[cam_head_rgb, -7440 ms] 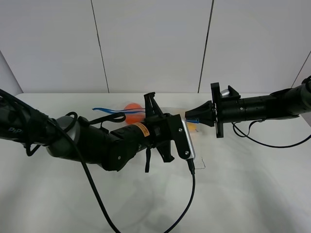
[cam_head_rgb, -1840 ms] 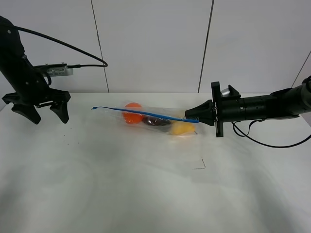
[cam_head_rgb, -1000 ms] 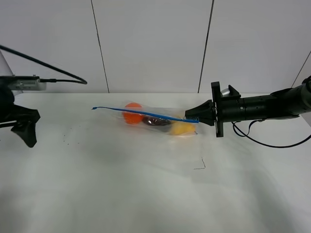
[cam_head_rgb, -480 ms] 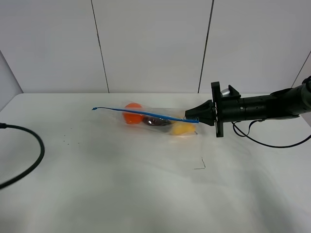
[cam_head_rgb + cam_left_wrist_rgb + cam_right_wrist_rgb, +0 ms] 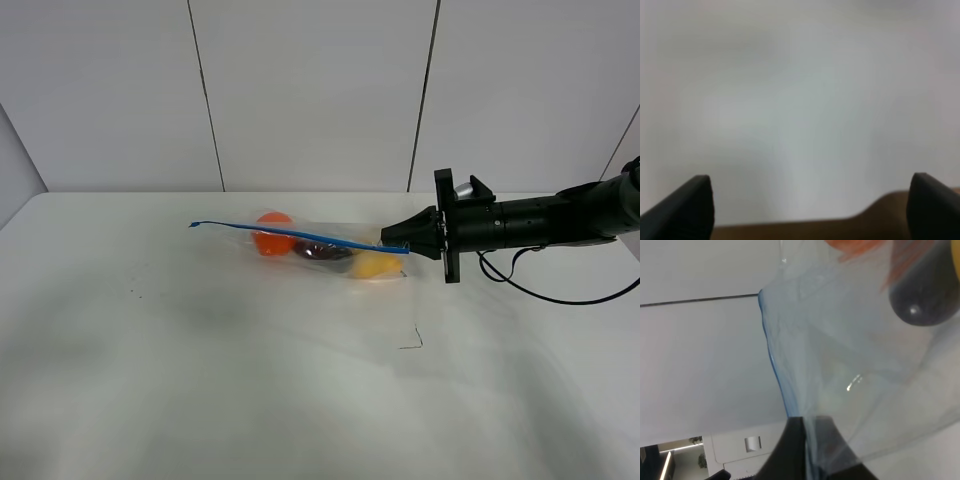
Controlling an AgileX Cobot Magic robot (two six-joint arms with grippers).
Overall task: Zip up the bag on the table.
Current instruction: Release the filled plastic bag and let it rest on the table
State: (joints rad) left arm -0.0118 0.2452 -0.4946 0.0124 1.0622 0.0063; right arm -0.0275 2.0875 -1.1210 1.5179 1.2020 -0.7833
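The right gripper [image 5: 408, 243] pinched the limp, crinkly bag [image 5: 330, 247] by its blue strip's end, the firmest hold; the left gripper [image 5: 805, 200] gaped wide, holding nothing.

Bag [image 5: 330, 250] on table [image 5: 250, 380]

Even, diffuse light fills the overhead view, bright and flat, with only faint soft shadows on the table [image 5: 250, 400] beneath the bag [image 5: 320, 250] and the right arm. That view is sharp throughout. The left wrist view is heavily blurred, a pale grey-white wash with nothing in focus. The right wrist view is close and soft, with a few small glare spots on the bag's plastic.
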